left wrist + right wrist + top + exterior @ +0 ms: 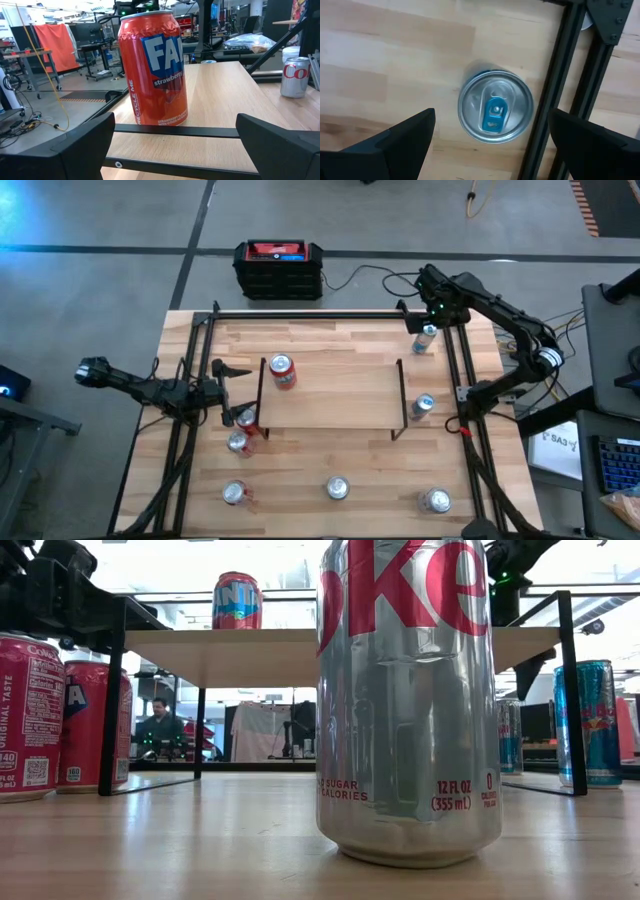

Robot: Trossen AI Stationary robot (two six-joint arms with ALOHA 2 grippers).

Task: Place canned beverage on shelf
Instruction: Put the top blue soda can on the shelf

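One red strawberry soda can (283, 370) stood upright on the shelf (335, 395), near its left end. The left pincer (236, 370) was level with the shelf's left edge, just beside that can, its fingers (65, 150) spread wide and gripping nothing; the can (152, 67) stood left of centre in the left wrist view, apart from both fingers. The right pincer (430, 315) hung over a blue-tabbed can (495, 107) at the far right part of the worktop (330, 455), beside a black rail (552, 95); its fingers (395, 140) were wide either side of the can top, not touching it. A second blue can (422, 407) stood by the shelf's right legs. Two red cans (241, 430) stood close together by its left legs. Three more cans stood along the near edge, among them a silver diet cola can (410, 700) that loomed in the low view.
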